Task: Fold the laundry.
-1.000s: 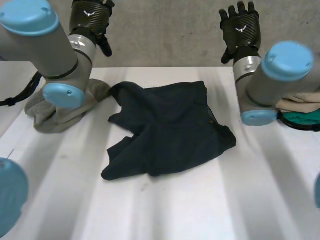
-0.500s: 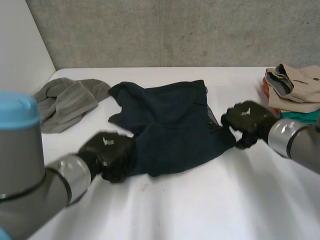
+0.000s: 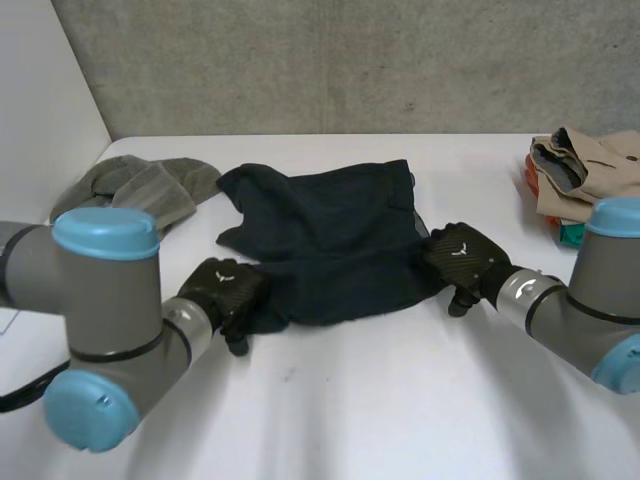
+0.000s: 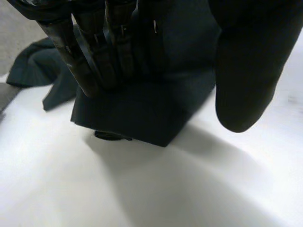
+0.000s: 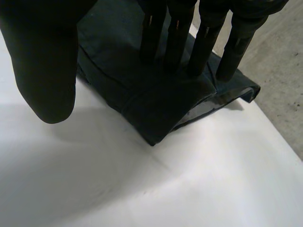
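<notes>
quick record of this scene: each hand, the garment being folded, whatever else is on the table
left hand: open, straight fingers on the near left corner of the dark garment, thumb clear
right hand: open, straight fingers on its near right corner, thumb clear
dark garment: rumpled, mid-table
grey garment: bunched, far left
clothes stack: far right
table: white
</notes>
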